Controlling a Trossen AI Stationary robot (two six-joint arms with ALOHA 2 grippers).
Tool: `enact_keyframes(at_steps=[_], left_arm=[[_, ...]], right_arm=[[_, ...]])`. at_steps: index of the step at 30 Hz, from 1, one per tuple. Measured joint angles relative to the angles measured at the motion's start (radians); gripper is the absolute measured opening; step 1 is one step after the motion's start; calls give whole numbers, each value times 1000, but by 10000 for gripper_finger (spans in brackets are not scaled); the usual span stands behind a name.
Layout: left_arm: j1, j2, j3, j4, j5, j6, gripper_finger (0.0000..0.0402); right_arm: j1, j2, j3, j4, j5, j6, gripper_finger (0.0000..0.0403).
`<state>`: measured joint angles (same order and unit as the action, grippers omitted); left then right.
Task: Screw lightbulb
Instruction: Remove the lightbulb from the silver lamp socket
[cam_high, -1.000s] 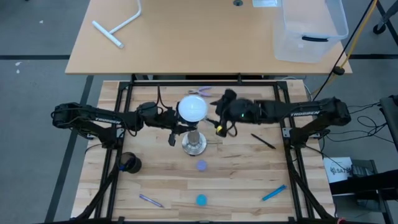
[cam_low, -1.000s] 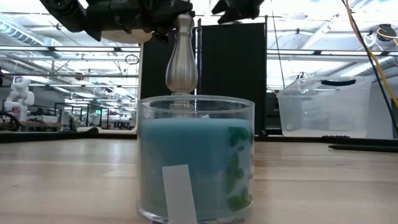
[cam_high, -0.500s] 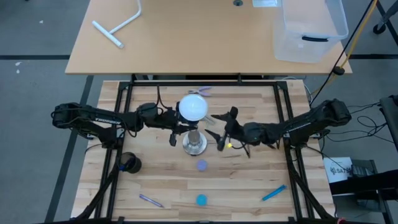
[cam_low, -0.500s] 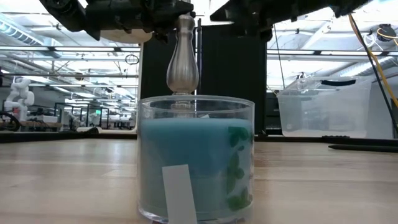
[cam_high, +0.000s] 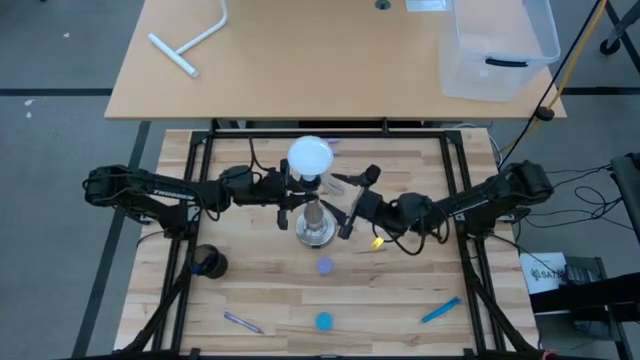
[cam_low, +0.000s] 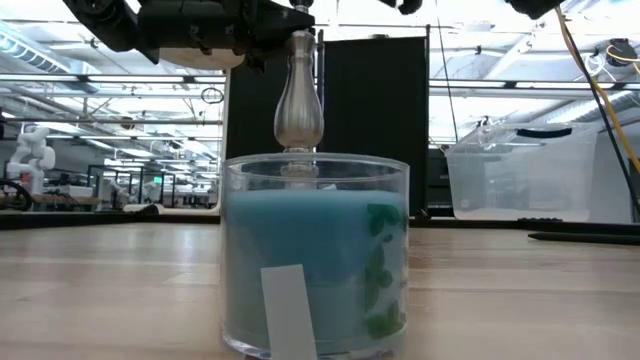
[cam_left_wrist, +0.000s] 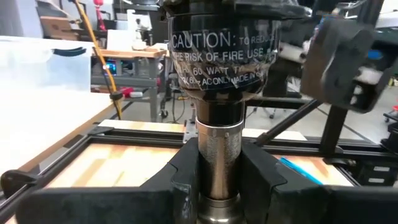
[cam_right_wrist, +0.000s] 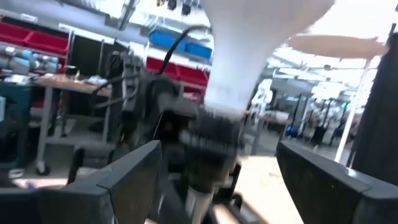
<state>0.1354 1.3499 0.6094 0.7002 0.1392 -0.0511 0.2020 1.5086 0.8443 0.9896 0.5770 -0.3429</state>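
The white frosted lightbulb (cam_high: 309, 156) stands with its neck (cam_right_wrist: 221, 102) in the black top (cam_left_wrist: 221, 50) of the silvery socket stand, whose round base (cam_high: 313, 232) rests on the wooden table. My left gripper (cam_high: 291, 203) is shut on the stand's post just below the black top. My right gripper (cam_high: 353, 203) is open on the stand's right side. In the right wrist view its two fingers (cam_right_wrist: 127, 180) stand wide apart on either side of the bulb's neck and the socket, short of them and touching nothing. My left gripper pinches the stand's silvery post (cam_left_wrist: 219, 152) between its two fingers (cam_left_wrist: 184, 180), just under the black socket top. The fingers come level from the table's left and lie across the upright post. The stand's base stays on the table.
A glass jar with a blue candle (cam_low: 315, 255) stands near the front edge, close before the low camera. A black cup (cam_high: 208, 262), a purple cap (cam_high: 324, 266), a blue pen (cam_high: 440, 310) and a purple pen (cam_high: 243, 322) lie around. A clear bin (cam_high: 495, 45) stands on the far table.
My right gripper has left the bulb's right side, swung toward the table's near edge and risen a little, facing the bulb's neck and the socket. The bulb has shifted a little toward the far edge, while the stand's base has stayed in place.
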Motion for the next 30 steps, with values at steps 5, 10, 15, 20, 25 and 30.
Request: enact_keyframes(at_steps=[5,10,15,20,25,30], left_arm=[[0,0,0,1,-1,3,75],[0,0,-1,2,-1,4,75],[0,0,-1,3,-1,4,75],[-5,0,-1,7,-2,8,75],[-5,0,-1,7,-2,8,75],[-5,0,-1,6,-1,9,75]], right_arm=[[-13,19,78,7,-7,-36,311],[-41,39,148,-20,-46,-22,311],[-80,98,234,-75,-67,16,311],[-105,165,311,-86,-79,-2,311],[-109,175,338,-83,-82,-40,287],[-109,140,338,-105,-82,-29,232]])
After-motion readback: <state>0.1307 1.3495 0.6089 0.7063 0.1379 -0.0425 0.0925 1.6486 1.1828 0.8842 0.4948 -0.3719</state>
